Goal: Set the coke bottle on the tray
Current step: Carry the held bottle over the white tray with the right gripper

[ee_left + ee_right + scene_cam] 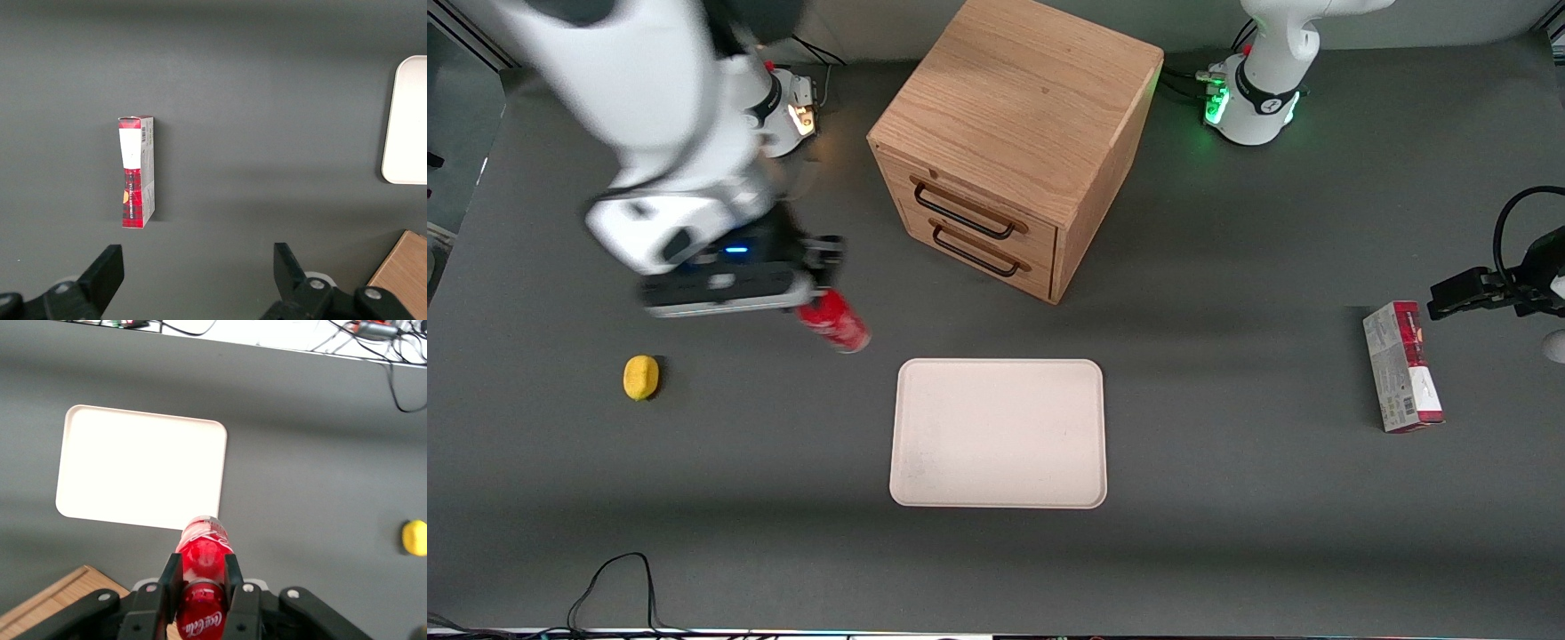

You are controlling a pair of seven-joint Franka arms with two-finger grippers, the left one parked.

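Observation:
The small red coke bottle hangs tilted in the air, held by my right gripper near its capped end. In the right wrist view the gripper is shut on the bottle, a black finger pressed on each side. The cream-white tray lies flat on the table, nearer the front camera than the bottle and toward the parked arm's end from it. It also shows in the right wrist view, with nothing on it.
A wooden two-drawer cabinet stands farther from the front camera than the tray. A yellow lemon lies toward the working arm's end. A red-and-grey carton lies toward the parked arm's end.

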